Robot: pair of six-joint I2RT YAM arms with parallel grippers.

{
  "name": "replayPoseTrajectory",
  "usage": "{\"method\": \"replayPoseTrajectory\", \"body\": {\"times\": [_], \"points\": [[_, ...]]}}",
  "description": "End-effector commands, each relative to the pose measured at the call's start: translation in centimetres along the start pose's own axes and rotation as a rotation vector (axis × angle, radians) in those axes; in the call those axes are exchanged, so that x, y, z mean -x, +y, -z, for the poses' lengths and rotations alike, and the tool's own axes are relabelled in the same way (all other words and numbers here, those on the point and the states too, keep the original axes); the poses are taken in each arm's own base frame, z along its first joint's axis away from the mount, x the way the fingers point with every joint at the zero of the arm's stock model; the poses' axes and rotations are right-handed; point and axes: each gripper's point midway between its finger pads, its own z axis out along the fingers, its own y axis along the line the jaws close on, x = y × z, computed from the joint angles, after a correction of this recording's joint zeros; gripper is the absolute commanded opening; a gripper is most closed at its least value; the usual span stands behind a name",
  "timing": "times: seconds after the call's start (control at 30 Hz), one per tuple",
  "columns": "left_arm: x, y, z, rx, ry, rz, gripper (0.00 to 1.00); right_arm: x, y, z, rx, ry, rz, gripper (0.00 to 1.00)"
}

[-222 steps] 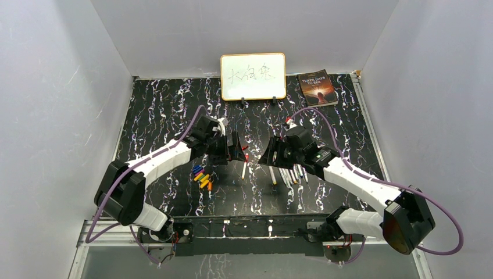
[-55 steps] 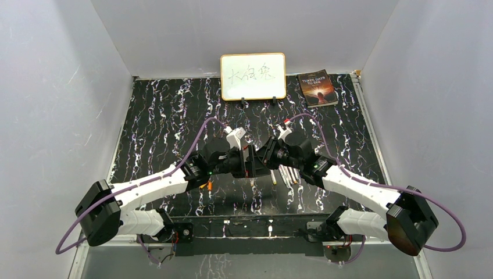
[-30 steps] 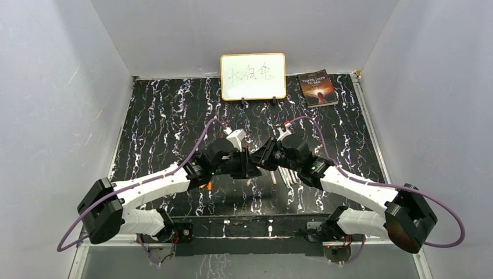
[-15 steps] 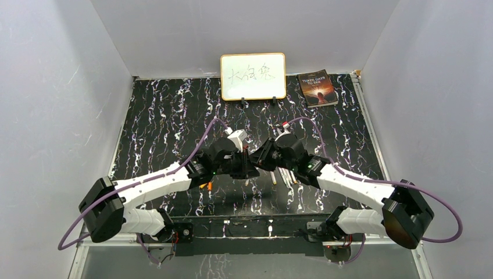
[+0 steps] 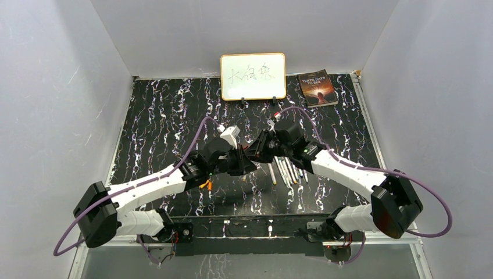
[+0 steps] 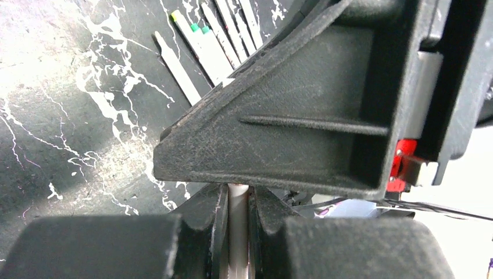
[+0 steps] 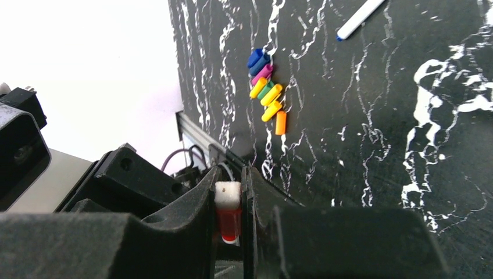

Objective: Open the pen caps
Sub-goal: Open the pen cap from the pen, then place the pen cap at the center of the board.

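My two pincers meet in the middle, and they look to be up off the desk [image 5: 163, 116]. One pen [image 6: 238, 238] goes from one pincer to the other.

My left pincer [image 6: 237, 200] is shut tight on the white part of the pen. I hold it there so the pen cannot slip when I pull.

My right pincer [image 7: 229, 181] is shut on the red cap [image 7: 228, 225] at the other end. A bit of white shows just past the red. I think that is the pen going into the cap, so I judge that the cap is not off yet.

I hold both ends like this for a reason. One pincer keeps the pen from moving and the other can tug the cap straight off. If I pull crooked, the cap may jam or the pen may slide out.

The loose caps [image 7: 266, 87] lie in a small heap on the desk on my left side. They are blue, pink, yellow, green and orange, and they touch each other.

The pens [image 6: 218, 40] with no caps lie in a row on my right side, close together. One more lies just beside the row. I think caps go on one side and pens on the other so they do not get mixed up.
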Motion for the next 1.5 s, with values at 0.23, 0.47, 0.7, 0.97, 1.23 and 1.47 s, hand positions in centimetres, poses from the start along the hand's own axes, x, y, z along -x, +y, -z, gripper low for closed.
{"method": "replayPoseTrajectory", "body": {"times": [0.23,0.47,0.7,0.97,1.23,1.47], "points": [[-5.9,1.4,3.7,0.006,0.126,0.023,0.0,10.6,1.2,0.3,0.039,-0.194,-0.007,0.0],[-6.8,0.5,3.1,0.003,0.184,0.005,0.0,12.3,0.9,0.2,-0.048,-0.265,0.021,0.0],[-7.8,-0.1,2.2,0.024,0.234,-0.012,0.0,14.8,0.0,0.5,-0.173,-0.37,0.068,0.0],[-7.5,0.0,2.3,0.055,0.225,-0.025,0.0,15.6,1.2,0.8,-0.153,-0.395,0.121,0.0],[-8.0,0.7,3.7,0.111,0.286,-0.056,0.0,13.8,0.4,3.1,-0.257,-0.253,0.37,0.0],[-8.0,1.6,5.2,0.148,0.291,-0.089,0.0,8.2,-4.4,6.0,-0.35,-0.058,0.441,0.0]]}}
